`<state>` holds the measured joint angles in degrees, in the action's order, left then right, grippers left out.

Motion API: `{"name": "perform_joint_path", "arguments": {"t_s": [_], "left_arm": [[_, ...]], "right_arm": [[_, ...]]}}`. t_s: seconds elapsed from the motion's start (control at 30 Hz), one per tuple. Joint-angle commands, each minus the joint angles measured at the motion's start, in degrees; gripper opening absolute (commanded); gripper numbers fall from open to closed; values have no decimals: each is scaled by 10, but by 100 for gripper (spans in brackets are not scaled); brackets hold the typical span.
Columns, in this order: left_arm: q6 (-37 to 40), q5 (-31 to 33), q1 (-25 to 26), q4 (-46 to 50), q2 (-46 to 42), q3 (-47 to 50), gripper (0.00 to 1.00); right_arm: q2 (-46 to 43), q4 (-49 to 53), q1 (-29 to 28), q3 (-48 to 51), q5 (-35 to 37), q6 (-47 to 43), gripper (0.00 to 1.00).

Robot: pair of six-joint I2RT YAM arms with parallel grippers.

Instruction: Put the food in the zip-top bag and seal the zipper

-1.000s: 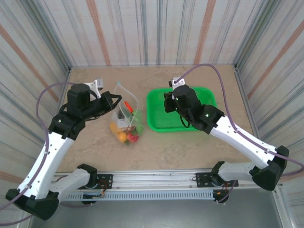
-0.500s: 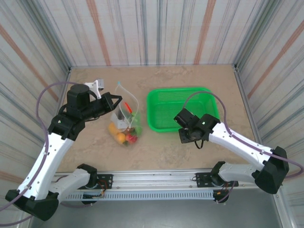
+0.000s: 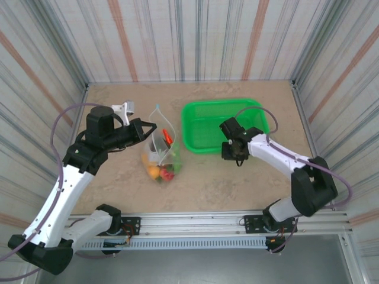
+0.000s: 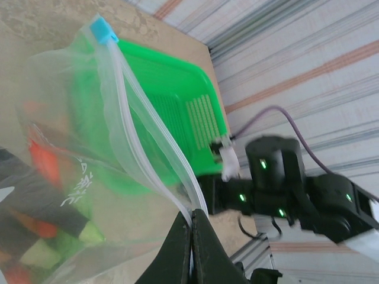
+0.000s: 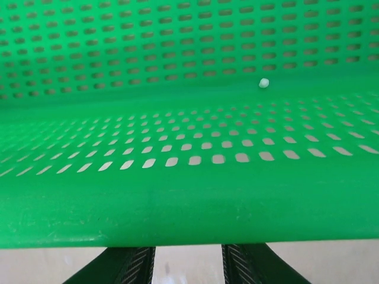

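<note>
The left end effector is clenched on the bag, its two dark fingers pressed flat together on the zipper at the corner of the mouth nearest them. From that pinch the zipper runs up and away to a blue slider at its far end. The two strips stand apart along the way, so the mouth gapes. Down and left of the pinch in the wrist view, the bag sags with the food inside, seen as red, orange and green pieces blurred by the plastic. From above, this end effector grips the mouth edge of the bag. A red chili sits just past the tips, and the rest of the food is heaped in the bag's bottom, nearer the arm bases. Farther out past the bag stands the green basket on the table. The right end effector is released, its fingers apart with bare table between them. Just ahead of the tips is the basket's near rim, and I cannot tell whether they touch it. Beyond the rim lies the perforated floor with a small pale speck on it. From above, this end effector sits at the basket's near edge, well apart from the bag.
</note>
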<state>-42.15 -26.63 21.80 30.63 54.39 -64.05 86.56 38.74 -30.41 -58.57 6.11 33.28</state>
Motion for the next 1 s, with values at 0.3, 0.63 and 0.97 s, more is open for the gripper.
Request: {"name": "perform_joint_path", "arguments": {"t_s": [0.3, 0.63, 0.97], "left_arm": [[-1, -92, 7, -55, 11, 45, 0], [49, -56, 112, -54, 57, 51, 0], [53, -10, 132, -57, 36, 84, 0]], "right_arm": [[107, -90, 73, -169, -22, -67, 43], [-76, -86, -28, -156, -245, -124, 59], [-35, -46, -95, -192, -278, -104, 58]]}}
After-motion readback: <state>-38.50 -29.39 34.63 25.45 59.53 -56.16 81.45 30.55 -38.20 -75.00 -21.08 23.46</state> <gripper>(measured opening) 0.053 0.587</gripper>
